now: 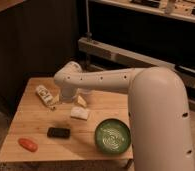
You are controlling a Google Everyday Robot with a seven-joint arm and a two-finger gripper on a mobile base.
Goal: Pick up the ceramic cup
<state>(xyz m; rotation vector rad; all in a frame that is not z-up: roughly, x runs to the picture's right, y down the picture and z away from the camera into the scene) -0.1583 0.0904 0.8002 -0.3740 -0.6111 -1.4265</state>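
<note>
The arm reaches from the right across the back of the wooden table and bends down at its wrist. My gripper hangs below that wrist at the back middle of the table, largely hidden by the arm. A small whitish shape just right of it, partly under the arm, looks like the ceramic cup. The gripper is right beside it; I cannot tell whether they touch.
A white printed tube lies left of the gripper. A white packet lies in front of it. A black item, an orange-red item and a green patterned bowl sit along the front. Dark shelving stands behind.
</note>
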